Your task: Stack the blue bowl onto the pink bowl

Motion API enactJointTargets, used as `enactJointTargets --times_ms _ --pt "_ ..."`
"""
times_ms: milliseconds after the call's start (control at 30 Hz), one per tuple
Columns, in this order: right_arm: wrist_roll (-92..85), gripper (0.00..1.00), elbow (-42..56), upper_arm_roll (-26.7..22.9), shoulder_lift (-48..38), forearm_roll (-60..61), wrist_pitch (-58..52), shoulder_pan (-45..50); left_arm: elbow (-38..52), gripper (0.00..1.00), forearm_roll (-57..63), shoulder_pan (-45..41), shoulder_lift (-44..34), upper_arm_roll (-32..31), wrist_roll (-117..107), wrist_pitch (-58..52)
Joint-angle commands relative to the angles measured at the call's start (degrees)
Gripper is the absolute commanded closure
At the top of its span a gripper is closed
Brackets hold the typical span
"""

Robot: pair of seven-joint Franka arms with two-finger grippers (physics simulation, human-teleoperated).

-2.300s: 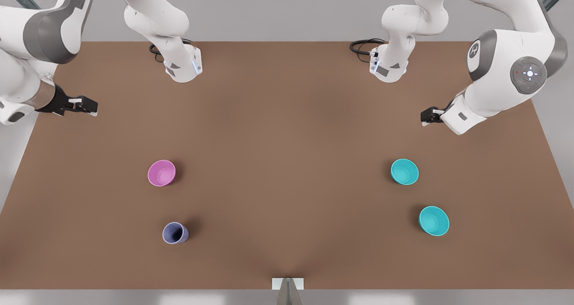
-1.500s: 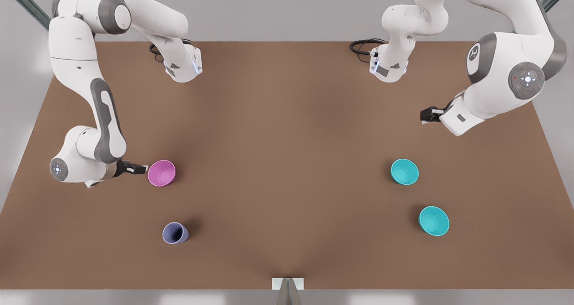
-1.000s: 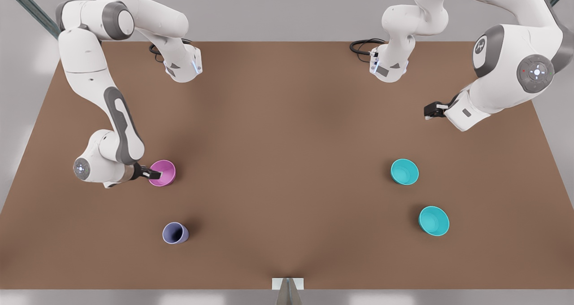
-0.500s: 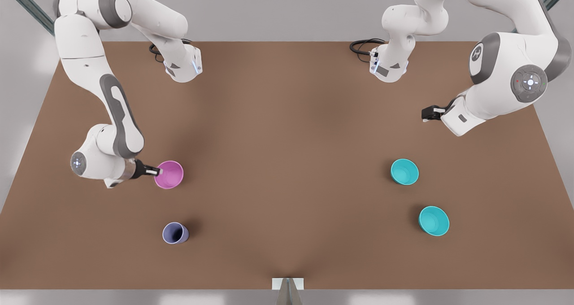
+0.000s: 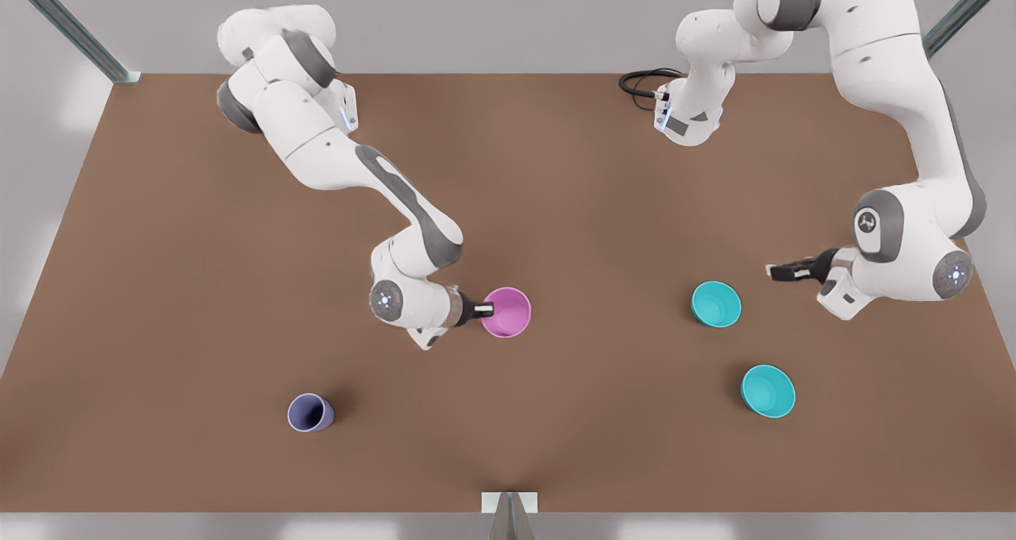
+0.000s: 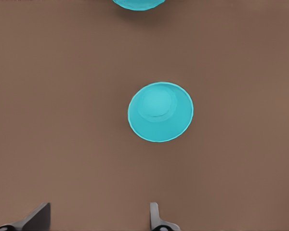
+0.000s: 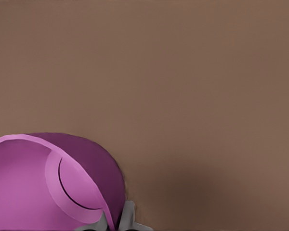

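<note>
The pink bowl (image 5: 508,312) is near the table's middle. My right gripper (image 5: 486,310) is shut on its rim on the side toward the front view's left. In the right wrist view the fingertips (image 7: 127,216) pinch the pink bowl's (image 7: 33,183) wall; I cannot tell if the bowl touches the table. The blue bowl (image 5: 716,303) stands upright at the front view's right. My left gripper (image 5: 774,271) hovers open just beyond it, apart from it. From the left wrist, the blue bowl (image 6: 160,111) lies ahead of the left gripper (image 6: 98,214), nothing between its fingers.
A wider, lighter turquoise bowl (image 5: 767,391) stands nearer the front edge than the blue bowl, and its edge shows in the left wrist view (image 6: 137,4). A lavender-blue cup (image 5: 309,412) stands at the front left. The brown table (image 5: 508,167) carries both arm bases at its far edge.
The right gripper reached the pink bowl, shut on its rim and carried it toward the front view's right, to the table's middle. The left arm came down closer to the blue bowl.
</note>
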Motion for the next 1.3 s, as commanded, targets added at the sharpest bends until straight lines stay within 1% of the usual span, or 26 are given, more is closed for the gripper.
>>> enactJointTargets --times_ms 0,67,100,200,233,267,367,400,467,500,567,600,633,667,700,733,800,833,900,1000,1067,1100,1133,1167,1200,1267 --pt "32.91 0.79 3.72 -2.67 2.81 -0.15 2.04 3.97 -0.32 0.00 -4.47 -0.08 2.86 0.41 14.63 15.86" --pt "33.44 0.79 6.36 -4.61 5.10 -0.15 2.04 6.96 -1.45 0.00 -8.86 0.28 5.50 0.50 16.51 21.03" --pt "33.79 0.79 6.71 -5.75 5.80 -0.15 2.13 8.11 -5.93 0.00 -11.84 -0.16 5.68 0.32 16.59 27.98" --pt "33.79 0.79 7.41 -5.84 6.68 -0.24 2.13 8.20 -8.84 0.00 -13.70 -1.66 7.08 -0.03 21.33 28.08" --pt "33.70 0.48 7.50 -5.84 6.68 -0.24 2.04 8.20 -9.72 0.00 -13.79 -1.75 7.70 -0.03 23.19 28.70" --pt "33.79 0.00 7.50 -5.93 6.68 -0.33 2.04 8.37 -9.81 0.00 -13.79 -1.75 7.79 -0.03 22.66 28.70" --pt "33.53 0.00 8.29 -6.46 5.63 -0.07 0.73 8.81 -9.98 0.00 -13.44 -2.01 9.28 0.06 22.40 29.75" --pt "33.44 0.00 8.38 -6.72 3.88 -0.06 -2.78 8.29 -11.82 0.00 -13.35 -2.01 9.28 0.06 22.48 32.38" --pt "32.65 0.00 9.69 -6.90 0.27 -0.15 -15.15 4.51 -12.71 0.00 -13.35 -2.01 9.46 0.06 22.48 33.27" --pt "29.24 0.00 14.09 -6.90 0.01 -0.24 -28.41 0.57 -13.06 0.00 -13.35 -2.01 9.55 0.06 22.48 32.66" --pt "11.17 0.00 13.74 -6.63 -4.12 -5.32 -40.47 -10.41 -14.03 0.00 -13.35 -2.19 9.72 0.06 22.57 32.83" --pt "-3.53 0.00 14.00 -6.72 -5.62 -11.56 -48.30 -16.74 -14.20 0.08 -13.35 -2.27 9.99 0.06 22.57 33.09" --pt "-17.07 0.00 14.27 -6.28 -6.85 -15.18 -51.74 -23.96 -14.20 0.25 -13.35 -2.45 10.25 0.06 22.57 33.18" --pt "-24.28 0.00 14.27 -7.07 -8.78 -19.03 -53.76 -25.46 -14.20 0.33 -13.35 -2.80 10.51 0.06 22.40 33.27" --pt "-25.71 0.00 15.32 -6.72 -13.33 -23.09 -57.97 -28.62 -14.20 0.38 -13.35 -2.98 10.78 0.06 22.40 33.27" --pt "-25.71 0.00 15.32 -6.90 -18.87 -23.97 -62.45 -30.03 -14.12 0.39 -13.35 -3.15 11.22 0.06 22.40 33.36" --pt "-25.54 0.00 15.32 -6.63 -27.85 -28.36 -69.41 -29.86 -14.12 0.70 -13.35 -3.42 11.13 0.06 21.69 32.74" --pt "-25.62 0.00 15.32 -6.63 -31.19 -28.45 -71.61 -29.51 -14.11 0.78 -13.35 -3.42 10.96 0.06 21.61 32.48" --pt "-25.27 0.00 11.20 -6.63 -38.84 -28.46 -70.91 -28.63 -14.20 0.79 -13.35 -3.42 10.43 0.06 21.52 32.13" --pt "-25.45 0.00 6.62 -7.60 -41.04 -27.93 -65.55 -28.45 -13.32 0.79 -13.26 -4.29 7.18 -0.03 16.69 25.80" --pt "-25.45 0.00 6.53 -7.60 -41.13 -27.93 -65.28 -28.37 -6.91 0.79 -13.96 -7.99 7.61 -1.25 7.02 18.77" --pt "-25.45 0.00 6.53 -7.60 -41.13 -27.84 -65.28 -28.37 -4.20 0.79 -13.96 -8.16 7.96 -4.15 1.25 18.07" --pt "-25.45 0.00 6.62 -7.60 -40.87 -27.75 -65.28 -28.45 0.89 0.79 -13.79 -8.95 10.42 -9.68 -8.16 18.15" --pt "-25.54 0.00 6.80 -7.69 -40.51 -27.58 -65.37 -28.45 7.32 0.79 -13.35 -13.34 14.11 -11.11 -17.49 18.15" --pt "-25.54 0.00 6.80 -7.86 -40.51 -27.58 -65.37 -28.45 11.62 0.79 -13.08 -17.38 17.10 -11.11 -22.85 18.41" --pt "-25.71 0.00 6.80 -7.95 -40.51 -27.58 -65.37 -28.45 15.33 0.79 -12.99 -21.34 20.09 -11.11 -29.72 18.77"
